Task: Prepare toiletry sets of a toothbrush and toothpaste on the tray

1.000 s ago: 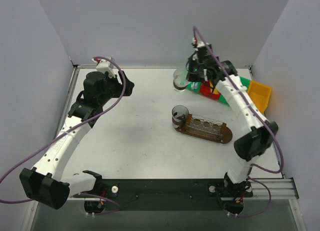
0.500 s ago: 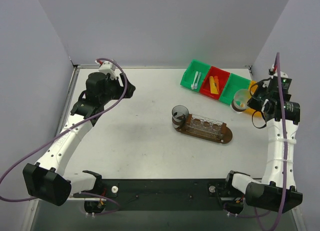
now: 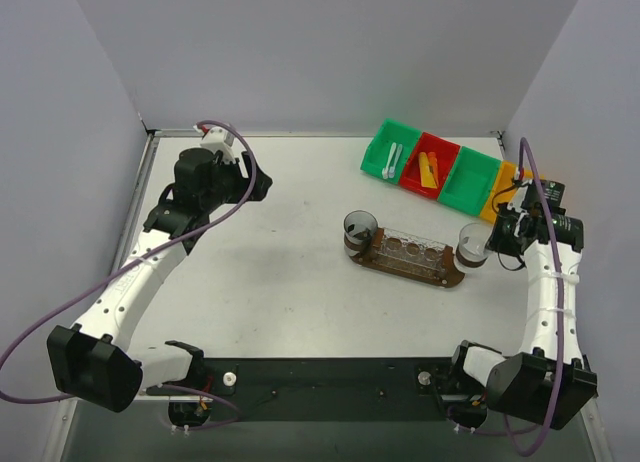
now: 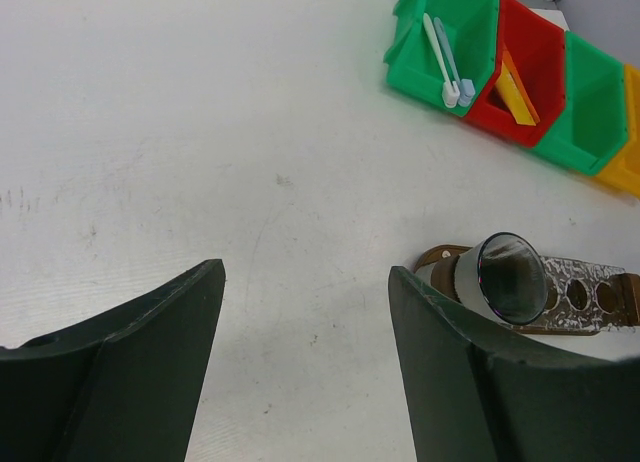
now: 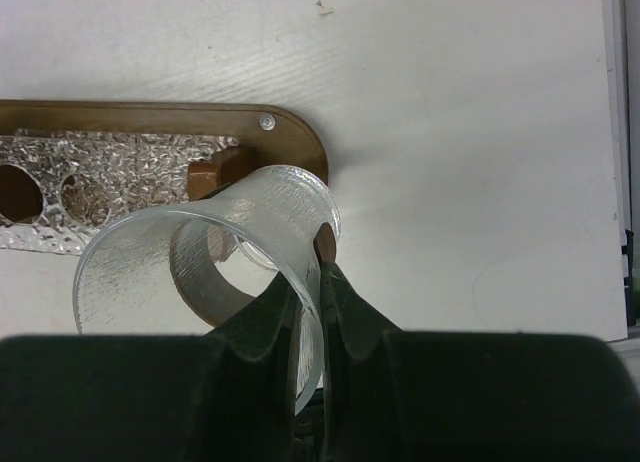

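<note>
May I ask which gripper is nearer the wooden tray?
Right. The right gripper, holding a clear cup, is at the tray's right end; the left gripper hovers far to its left.

My left arm (image 3: 140, 272) and right arm (image 3: 548, 294) are white tubes with chunky black joints, a purple cable (image 3: 250, 157) looping along each. My left claw (image 4: 305, 272) has broad dark fingers (image 4: 120, 362); my right claw (image 5: 318, 260) has slim, tapering black ones.

I can read no writing, label, brand, number or sign in any of my views. The coloured bins (image 3: 470, 174), the wooden tray (image 3: 452, 274), the clear cup (image 5: 200, 252) and the surface (image 3: 280, 272) carry no print that I can make out.
</note>
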Motion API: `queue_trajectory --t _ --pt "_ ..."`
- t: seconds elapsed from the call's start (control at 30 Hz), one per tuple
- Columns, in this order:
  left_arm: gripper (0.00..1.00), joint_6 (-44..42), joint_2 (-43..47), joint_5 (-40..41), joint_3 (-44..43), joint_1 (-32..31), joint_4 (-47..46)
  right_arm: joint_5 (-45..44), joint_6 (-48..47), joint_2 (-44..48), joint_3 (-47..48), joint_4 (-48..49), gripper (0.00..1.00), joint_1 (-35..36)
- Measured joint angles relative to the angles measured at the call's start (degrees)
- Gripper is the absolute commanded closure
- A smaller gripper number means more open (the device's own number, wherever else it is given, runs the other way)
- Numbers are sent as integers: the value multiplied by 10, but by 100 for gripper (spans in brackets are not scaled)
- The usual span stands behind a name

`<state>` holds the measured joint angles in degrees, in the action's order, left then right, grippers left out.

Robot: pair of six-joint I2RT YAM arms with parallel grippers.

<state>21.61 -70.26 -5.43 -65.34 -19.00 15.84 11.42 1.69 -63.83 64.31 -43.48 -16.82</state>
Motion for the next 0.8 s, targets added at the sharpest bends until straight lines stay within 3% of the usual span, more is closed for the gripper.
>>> queue_trajectory --t 0.8 --pt "23 -8 18 -6 13 0 0 71 -110 35 -148 130 100 -56"
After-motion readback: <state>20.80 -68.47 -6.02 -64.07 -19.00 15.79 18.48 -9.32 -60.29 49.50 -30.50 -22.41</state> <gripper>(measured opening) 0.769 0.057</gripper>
